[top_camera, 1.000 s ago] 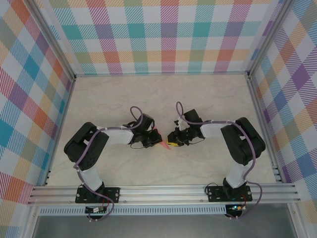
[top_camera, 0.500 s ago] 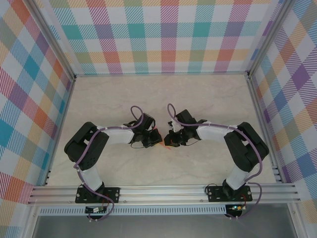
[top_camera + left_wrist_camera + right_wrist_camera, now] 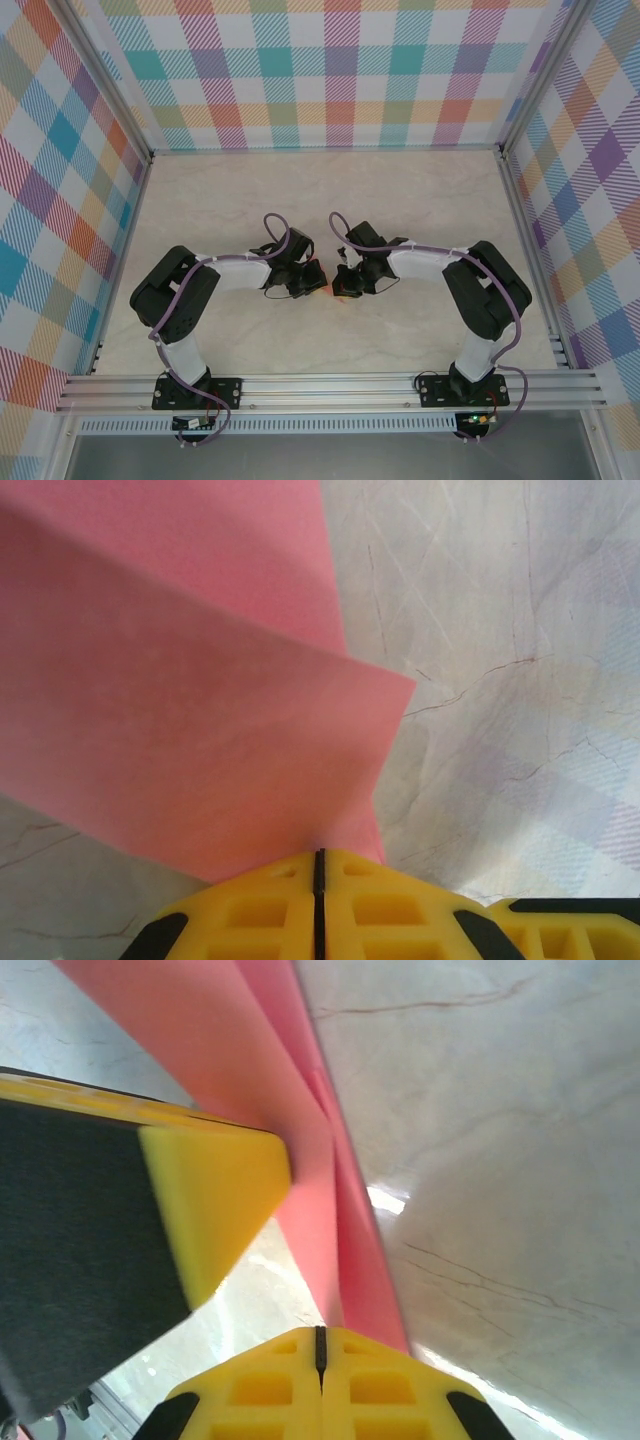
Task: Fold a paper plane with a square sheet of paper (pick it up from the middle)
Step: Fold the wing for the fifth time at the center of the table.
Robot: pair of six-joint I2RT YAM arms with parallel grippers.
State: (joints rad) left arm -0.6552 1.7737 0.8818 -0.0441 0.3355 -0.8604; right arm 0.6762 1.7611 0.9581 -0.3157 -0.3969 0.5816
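Note:
The salmon-pink paper [image 3: 190, 700] is a creased, folded shape held between both grippers just above the table. In the left wrist view my left gripper [image 3: 318, 856] is shut on its near edge, and two layers fan out ahead. In the right wrist view my right gripper [image 3: 320, 1332] is shut on a narrow folded strip of the paper [image 3: 330, 1230], with a yellow finger of the left gripper [image 3: 215, 1190] pressed against it from the left. From above, the left gripper [image 3: 316, 280] and the right gripper [image 3: 346, 284] meet tip to tip, and only a sliver of the paper [image 3: 335, 293] shows.
The pale marbled table [image 3: 330, 200] lies open behind and to both sides of the arms. Checked walls [image 3: 320, 70] enclose it at the back and sides. An aluminium rail [image 3: 330, 385] runs along the near edge by the arm bases.
My right gripper has turned a little, with the two tips still close together over the paper. The left arm has stayed still.

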